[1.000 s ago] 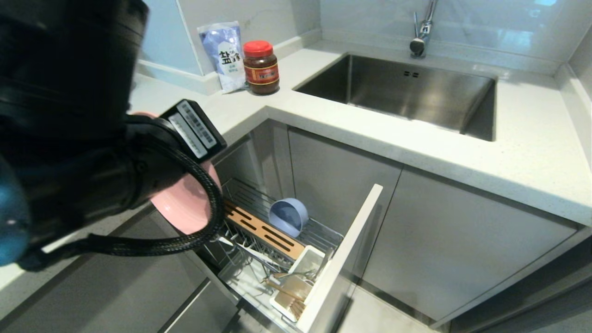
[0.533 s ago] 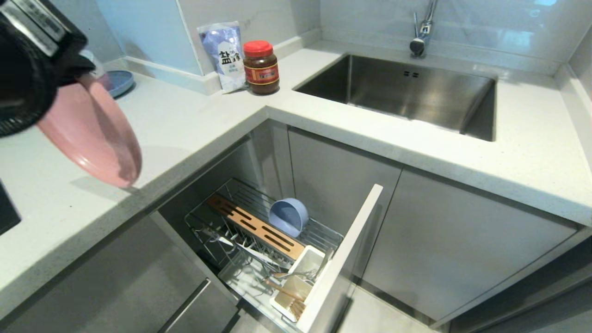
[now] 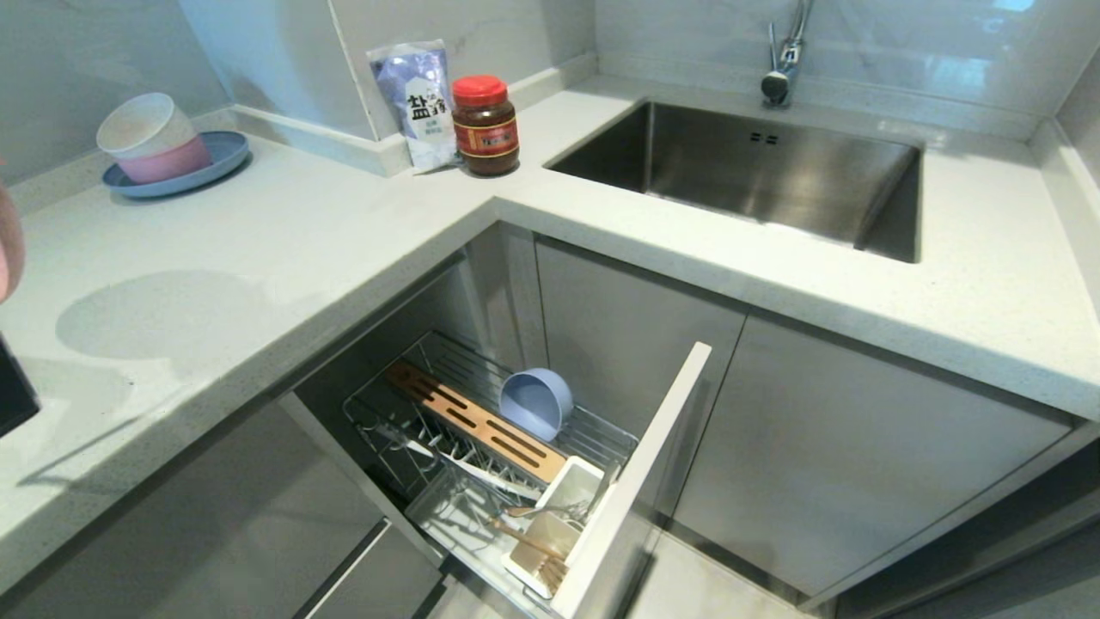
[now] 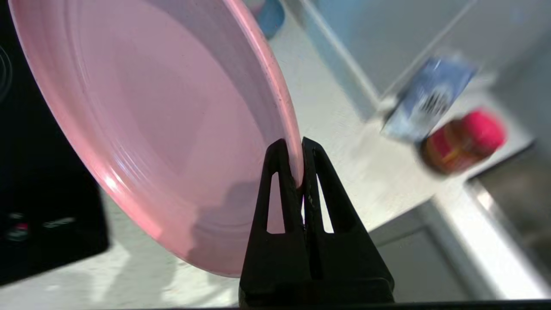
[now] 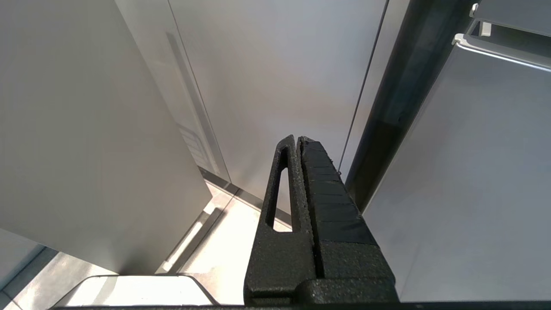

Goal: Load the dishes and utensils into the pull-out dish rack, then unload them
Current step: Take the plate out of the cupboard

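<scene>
The left end effector [image 4: 297,148] is clamped narrow on the rim of the large pink plate [image 4: 150,120], which it holds tilted on edge above the white desk [image 3: 284,241]. In the head view only a sliver of that plate shows at the far left edge, with its round shadow on the desk below. In the left wrist view a black panel [image 4: 38,181] set in the desk lies beyond the plate.

The right end effector [image 5: 297,142] hangs low beside grey cabinet fronts, its fingers pressed together on nothing.

The pull-out dish rack [image 3: 507,456] stands drawn out of the cabinet below the desk corner, its pale front panel [image 3: 640,473] on the near right. The blue-grey bowl [image 3: 537,402] rests on its side in the rack's far compartment, just beside the slotted wooden bar [image 3: 477,421]. The white cutlery box [image 3: 554,537] at the rack's near end holds the silver cutlery [image 3: 537,511] and the wooden chopsticks [image 3: 550,559].

At the far left of the desk a white bowl [image 3: 144,125] is nested in a pink bowl [image 3: 168,162] on a small blue plate [image 3: 219,159]. A salt bag [image 3: 417,103] and a red-lidded jar [image 3: 485,125] stand against the back wall, left of the steel sink [image 3: 756,172] and its tap [image 3: 784,60].
</scene>
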{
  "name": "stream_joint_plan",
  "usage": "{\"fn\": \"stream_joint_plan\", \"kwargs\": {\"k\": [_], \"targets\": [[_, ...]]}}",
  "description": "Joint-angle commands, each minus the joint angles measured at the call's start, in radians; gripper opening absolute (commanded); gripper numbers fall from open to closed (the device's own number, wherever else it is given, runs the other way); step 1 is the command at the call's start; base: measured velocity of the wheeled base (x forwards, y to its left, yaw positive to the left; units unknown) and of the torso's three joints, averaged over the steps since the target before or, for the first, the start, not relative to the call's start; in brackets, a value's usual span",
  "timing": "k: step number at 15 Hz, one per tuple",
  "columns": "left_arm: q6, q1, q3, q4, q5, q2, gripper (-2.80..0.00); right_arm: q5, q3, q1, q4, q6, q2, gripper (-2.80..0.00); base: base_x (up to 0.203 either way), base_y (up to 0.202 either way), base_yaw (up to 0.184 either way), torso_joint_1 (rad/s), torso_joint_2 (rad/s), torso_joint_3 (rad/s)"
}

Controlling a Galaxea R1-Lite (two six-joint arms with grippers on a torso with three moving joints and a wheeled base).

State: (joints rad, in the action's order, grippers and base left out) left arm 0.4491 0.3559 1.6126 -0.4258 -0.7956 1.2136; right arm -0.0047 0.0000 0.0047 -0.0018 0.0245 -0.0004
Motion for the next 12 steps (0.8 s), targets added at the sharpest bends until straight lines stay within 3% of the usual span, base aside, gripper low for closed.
{"fn": "stream_joint_plan", "kwargs": {"k": [1, 3, 5, 8, 10, 12], "targets": [[-0.065, -0.127, 0.016, -0.131, 0.186, -0.010, -2.80, 0.000, 0.002, 0.000, -0.001, 0.000, -0.004, -2.80, 0.000, 0.000, 0.000, 0.000, 0.00, 0.000], [-0.117, -0.201, 0.038, -0.246, 0.273, -0.010, -2.80, 0.000, 0.002, 0.000, 0.000, 0.000, -0.004, -2.80, 0.000, 0.000, 0.000, 0.000, 0.00, 0.000], [-0.152, -0.262, 0.057, -0.312, 0.291, 0.018, -2.80, 0.000, 0.002, 0.001, 0.000, 0.000, -0.004, -2.80, 0.000, 0.000, 0.000, 0.000, 0.00, 0.000], [-0.176, -0.278, 0.073, -0.376, 0.296, 0.068, -2.80, 0.000, 0.002, 0.001, 0.000, 0.000, -0.004, -2.80, 0.000, 0.000, 0.000, 0.000, 0.00, 0.000], [-0.244, -0.278, 0.085, -0.420, 0.335, 0.095, -2.80, 0.000, 0.002, 0.001, 0.000, 0.000, -0.004, -2.80, 0.000, 0.000, 0.000, 0.000, 0.00, 0.000], [-0.353, -0.279, 0.094, -0.520, 0.391, 0.114, -2.80, 0.000, 0.002, 0.001, 0.000, 0.000, -0.004, -2.80, 0.000, 0.000, 0.000, 0.000, 0.00, 0.000]]}}
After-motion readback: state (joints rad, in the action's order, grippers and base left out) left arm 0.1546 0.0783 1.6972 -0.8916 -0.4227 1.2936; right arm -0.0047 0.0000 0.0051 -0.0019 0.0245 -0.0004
